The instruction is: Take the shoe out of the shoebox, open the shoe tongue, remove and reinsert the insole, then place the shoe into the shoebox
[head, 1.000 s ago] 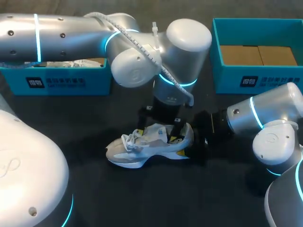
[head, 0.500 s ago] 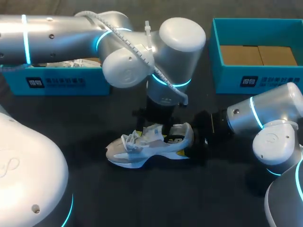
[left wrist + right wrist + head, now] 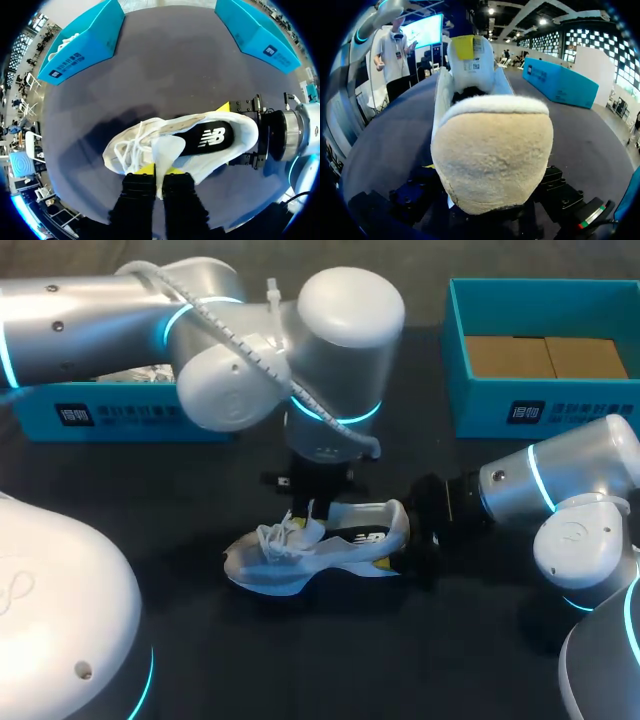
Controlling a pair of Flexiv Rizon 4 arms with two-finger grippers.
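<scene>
The shoe [image 3: 320, 545] sits on its sole on the table, out of the teal shoebox [image 3: 540, 410] that stands beyond its heel. Its tongue [image 3: 167, 152] is pinched in the left gripper [image 3: 159, 170], and the right gripper [image 3: 245, 133] clamps the heel from both sides. To do this step well, I judge, draw the tongue toeward against that heel hold until the black insole [image 3: 207, 140] lies bare.

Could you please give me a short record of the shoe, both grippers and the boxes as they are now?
Shoe: on its sole on the table, outside both boxes
Tongue: raised, pinched in left gripper
Insole: inside the shoe
Right gripper: clamps the heel
Left box, right box: blue, behind the shoe
</scene>
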